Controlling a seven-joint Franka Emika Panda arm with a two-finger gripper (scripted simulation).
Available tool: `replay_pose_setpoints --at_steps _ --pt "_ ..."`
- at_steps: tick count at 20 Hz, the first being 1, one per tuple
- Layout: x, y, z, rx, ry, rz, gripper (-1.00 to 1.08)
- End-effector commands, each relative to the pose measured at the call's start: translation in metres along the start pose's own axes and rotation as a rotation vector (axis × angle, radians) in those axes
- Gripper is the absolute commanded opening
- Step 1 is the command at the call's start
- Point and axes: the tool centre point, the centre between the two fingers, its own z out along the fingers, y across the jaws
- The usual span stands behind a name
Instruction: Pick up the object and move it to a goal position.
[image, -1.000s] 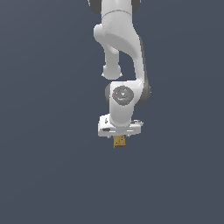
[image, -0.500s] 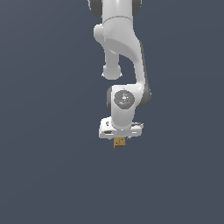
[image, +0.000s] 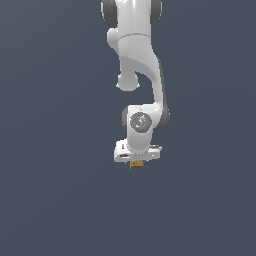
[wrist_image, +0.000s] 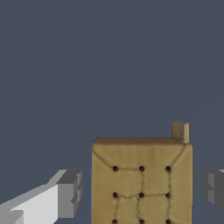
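The object (wrist_image: 141, 181) is a tan block with dark dots and seam lines and a small tab at one corner. In the wrist view it fills the space between my fingers. My gripper (wrist_image: 140, 192) is open and straddles it, with a narrow gap showing between the block and each finger: the light one (wrist_image: 65, 192) and the darker one (wrist_image: 213, 188). In the exterior view the white hand (image: 137, 150) sits right on top of the object (image: 136, 164), and only a thin tan strip shows under it. The goal position is out of view.
A plain dark grey-blue ground (image: 55, 200) lies all around. The white arm (image: 137, 60) comes down from the top of the exterior view.
The hand has come down over the object, which has stayed where it was. Less of the tan block now shows under the hand.
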Motion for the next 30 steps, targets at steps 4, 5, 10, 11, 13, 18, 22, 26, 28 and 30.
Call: replay_pose_setpoints --at_steps 4,5,10,11,13,18,22,26,28,30 --pt "0.001 0.000 0.011 0.000 0.001 0.000 1.00" --pt "0.002 0.000 0.011 0.000 0.001 0.000 1.00" --pt "0.002 0.000 0.011 0.000 0.001 0.000 -1.00" --pt "0.002 0.000 0.011 0.000 0.001 0.000 -1.00" --pt "0.002 0.000 0.011 0.000 0.001 0.000 -1.00" --pt "0.001 0.000 0.010 0.000 0.001 0.000 -1.00" --pt "-0.001 -0.001 0.003 0.000 0.001 0.000 -1.00" --pt "-0.006 -0.002 -0.011 0.000 0.001 0.000 -1.00" --pt "-0.010 -0.003 -0.020 0.000 0.001 0.000 -1.00" --pt "-0.014 -0.004 -0.032 0.000 0.001 0.000 -1.00"
